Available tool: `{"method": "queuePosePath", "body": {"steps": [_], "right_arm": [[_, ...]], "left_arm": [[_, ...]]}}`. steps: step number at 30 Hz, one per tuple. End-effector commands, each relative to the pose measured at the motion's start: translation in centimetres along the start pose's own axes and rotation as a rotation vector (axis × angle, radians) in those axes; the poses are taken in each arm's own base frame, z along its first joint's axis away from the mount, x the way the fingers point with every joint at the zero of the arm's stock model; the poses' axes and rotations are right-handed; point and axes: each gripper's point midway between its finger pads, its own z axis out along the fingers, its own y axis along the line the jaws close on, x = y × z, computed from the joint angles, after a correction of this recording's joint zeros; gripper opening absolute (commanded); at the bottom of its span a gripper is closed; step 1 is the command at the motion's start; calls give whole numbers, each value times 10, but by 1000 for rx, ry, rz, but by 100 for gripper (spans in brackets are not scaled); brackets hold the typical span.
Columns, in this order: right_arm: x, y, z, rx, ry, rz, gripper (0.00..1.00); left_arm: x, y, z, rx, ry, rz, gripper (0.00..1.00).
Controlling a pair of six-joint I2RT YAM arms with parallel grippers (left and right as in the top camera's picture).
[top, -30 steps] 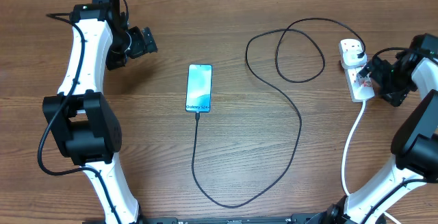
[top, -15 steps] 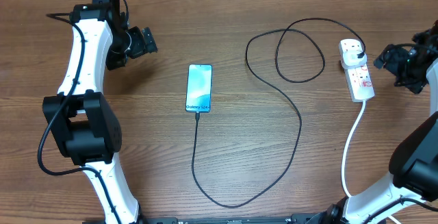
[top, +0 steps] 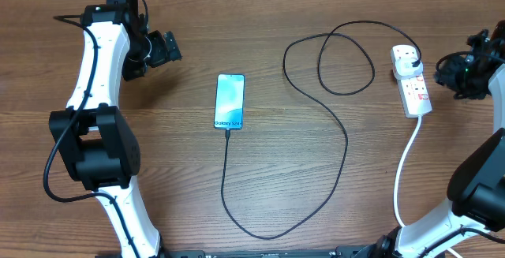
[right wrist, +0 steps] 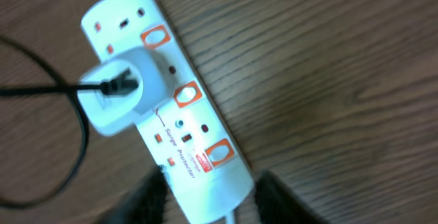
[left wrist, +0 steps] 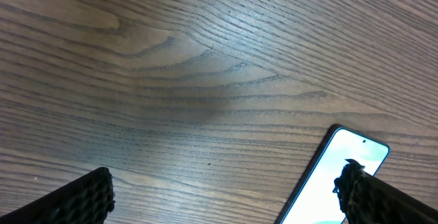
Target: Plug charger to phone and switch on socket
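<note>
The phone lies flat mid-table with its light blue screen up; its corner also shows in the left wrist view. The charger cable runs from the phone's near edge in long loops to a white plug seated in the socket. My left gripper hangs open at the far left, up and left of the phone, fingers wide. My right gripper hovers just right of the socket, apart from it. Its blurred fingers frame the strip's cord end, narrowed but apart, holding nothing. Red switches show beside the plug.
A thick white cord runs from the socket toward the table's near edge. The black cable's largest loop lies near the front. Both arms come in from the near edge.
My right gripper has drawn back from the socket to the right, and its jaws have narrowed. The left arm, phone and cable have not moved.
</note>
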Motion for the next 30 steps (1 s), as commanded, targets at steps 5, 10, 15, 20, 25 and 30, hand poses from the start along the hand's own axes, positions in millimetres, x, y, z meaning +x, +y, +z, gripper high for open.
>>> {"method": "queuePosePath", "body": {"steps": [5,10,15,20,25,30], "right_arm": [[-8,1,-7,0,-27,-39,4],[-8,0,-7,4,-28,-38,4],[-7,0,-6,3,-27,-37,4],[-7,1,-6,0,-26,-38,4],[-7,13,-6,-69,-25,-40,4],[-4,15,-5,-80,-20,-87,4]], "left_arm": [[-2,-3,-5,12,-12,4,100],[-2,-3,-5,13,-12,4,100],[-2,-3,-5,12,-12,4,100],[-2,-3,-5,12,-12,4,100],[-2,-3,-5,12,-12,4,100],[-2,-3,-5,13,-12,4,100]]}}
